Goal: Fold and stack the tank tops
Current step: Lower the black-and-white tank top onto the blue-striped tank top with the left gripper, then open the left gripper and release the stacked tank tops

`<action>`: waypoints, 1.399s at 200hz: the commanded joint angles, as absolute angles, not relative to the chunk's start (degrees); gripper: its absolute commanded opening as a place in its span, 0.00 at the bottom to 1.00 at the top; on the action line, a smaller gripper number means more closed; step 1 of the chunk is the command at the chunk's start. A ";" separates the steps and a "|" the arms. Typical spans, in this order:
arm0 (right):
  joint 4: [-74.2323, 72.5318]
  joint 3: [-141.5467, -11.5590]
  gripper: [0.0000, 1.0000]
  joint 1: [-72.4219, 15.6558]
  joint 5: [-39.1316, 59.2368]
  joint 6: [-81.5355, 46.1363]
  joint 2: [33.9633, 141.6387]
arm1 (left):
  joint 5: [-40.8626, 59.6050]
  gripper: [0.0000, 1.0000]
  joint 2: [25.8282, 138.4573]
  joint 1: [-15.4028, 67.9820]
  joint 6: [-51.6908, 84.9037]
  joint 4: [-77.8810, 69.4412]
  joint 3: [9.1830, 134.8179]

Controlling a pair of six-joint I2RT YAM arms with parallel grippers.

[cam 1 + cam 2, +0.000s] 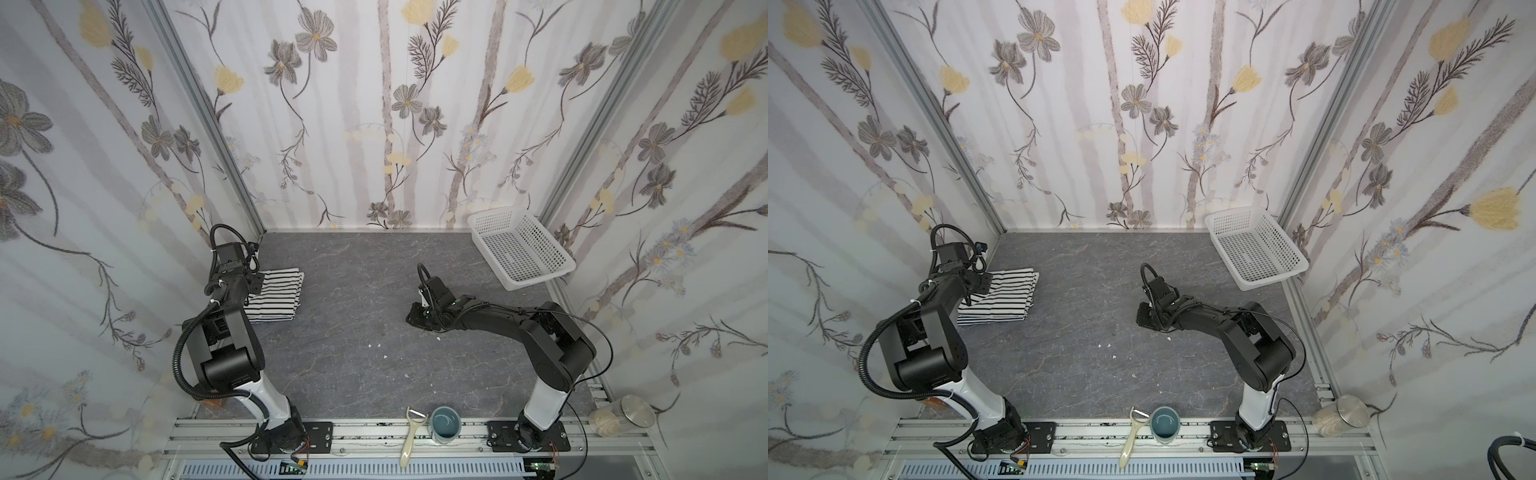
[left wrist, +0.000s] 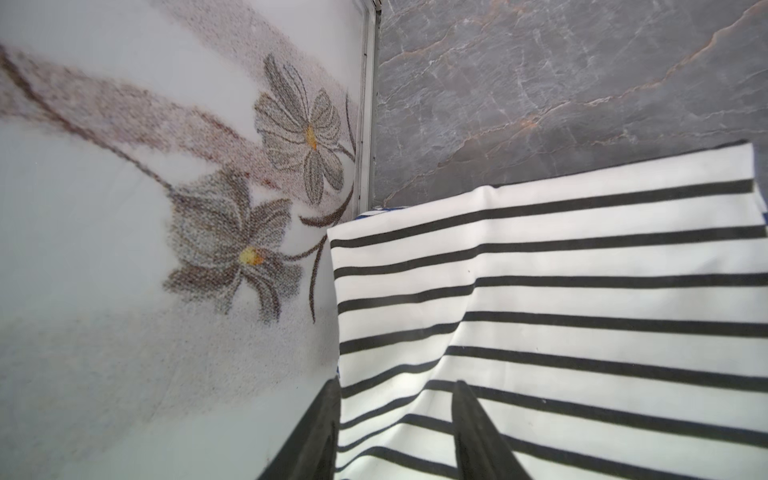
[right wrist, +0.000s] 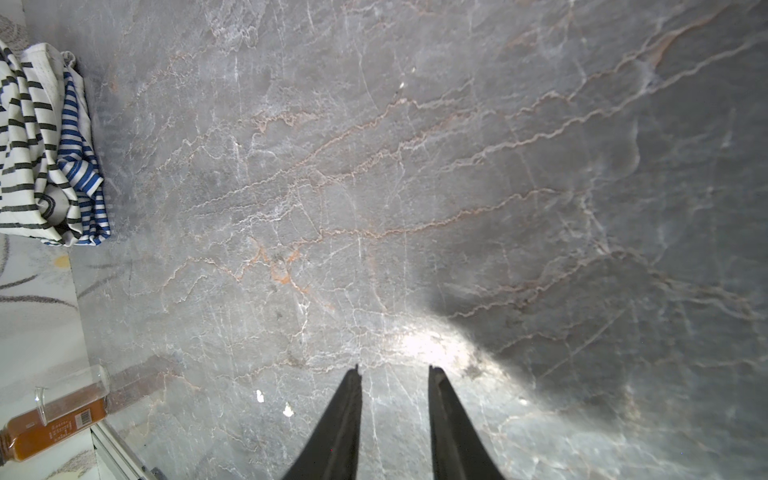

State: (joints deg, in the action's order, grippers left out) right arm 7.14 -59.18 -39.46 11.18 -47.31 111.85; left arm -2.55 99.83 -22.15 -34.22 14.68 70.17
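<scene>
Risking a dragged layer at the stack's edge

The soft white tank top with wide black stripes (image 1: 276, 297) is lying folded on top of the finely striped navy-and-white tank top (image 3: 81, 174). Both are sitting on the grey marble-patterned tabletop (image 1: 353, 353), close against the floral side wall (image 2: 124, 249). The left gripper (image 2: 395, 382) is straddling the upper top's wall-side edge. One finger is sitting outside the cloth and the other is hovering above it near where a crease is rising; the jaws are not pinching the fabric. The right gripper (image 3: 393, 368) is hovering spread and empty over bare tabletop, well apart from the stack. If the left gripper later lifts away with cloth caught, the upper layer is likely going to slide or unfold. The navy top's rumpled edge, peeking out underneath, could be spreading further. The wall is also leaving the outer finger little room.
</scene>
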 commanded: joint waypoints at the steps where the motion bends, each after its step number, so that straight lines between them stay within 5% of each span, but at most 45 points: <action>1: 5.65 -59.75 0.30 -39.46 10.62 -47.40 112.50 | -2.25 0.28 101.97 -21.88 -34.72 11.78 69.52; 23: 5.91 -60.11 0.30 -39.46 10.53 -47.29 112.42 | 0.25 0.11 104.92 -23.35 -34.01 12.17 70.80; 48: 5.81 -59.99 0.30 -39.47 10.53 -47.37 112.54 | 0.77 0.09 105.09 -24.32 -33.25 12.30 71.00; 69: 5.36 -59.94 0.30 -39.56 10.81 -47.55 112.76 | -1.31 0.11 105.19 -24.25 -32.35 12.63 71.03; 103: 5.21 -59.94 0.30 -39.68 10.83 -47.64 112.59 | -6.40 0.35 109.51 -23.14 -30.00 19.89 73.79; 198: 4.20 -58.10 0.30 -39.55 10.88 -47.69 111.72 | -5.14 0.35 111.73 -25.03 -21.66 24.85 72.77; 280: 2.91 -58.23 0.30 -39.48 11.44 -47.81 112.32 | 10.26 0.35 103.87 -27.72 -17.72 24.96 75.55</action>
